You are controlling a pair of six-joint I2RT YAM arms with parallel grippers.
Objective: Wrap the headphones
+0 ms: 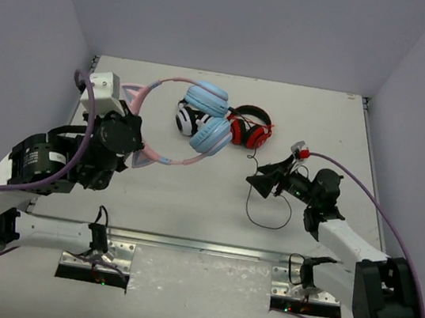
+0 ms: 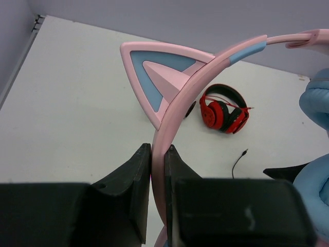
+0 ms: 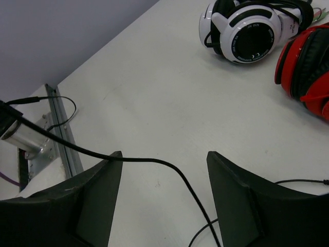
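Left pincer (image 2: 158, 154) is clenched on the headphones (image 1: 206, 118), with both fingers (image 2: 136, 177) pressed flat against the thin pink headband (image 2: 205, 69), one on each side. The grip sits on the middle of the band, just below one cat ear (image 2: 154, 77). That ear is pink with a light blue inset and points up and left in the left wrist view.

From above, the headband arcs from the left pincer (image 1: 136, 147) up and across to the two light blue ear cups (image 1: 211, 135) near counter (image 1: 322, 119) centre. The cups are stacked one beyond the other. They overlap the white-and-black headphones (image 1: 187, 117) in the top view; can't tell whether they touch.

The red-and-black headphones (image 1: 249, 128) lie on the counter just right of the white-and-black pair, folded. Both spare sets also show in the right wrist view, white-and-black (image 3: 247, 31) and red-and-black (image 3: 306, 67), well beyond the fingers.

The thin black cable (image 1: 250, 204) lies loose on the counter right of centre. It runs down from near the red set and curls into an open loop toward the near edge.

Right pincer (image 1: 268, 175) is released, jaws wide apart, low over the counter and pointing left. In the wrist view the cable (image 3: 169, 164) crosses the tip of the left-side finger and passes through the gap of the pincer (image 3: 164, 154), not pinched.
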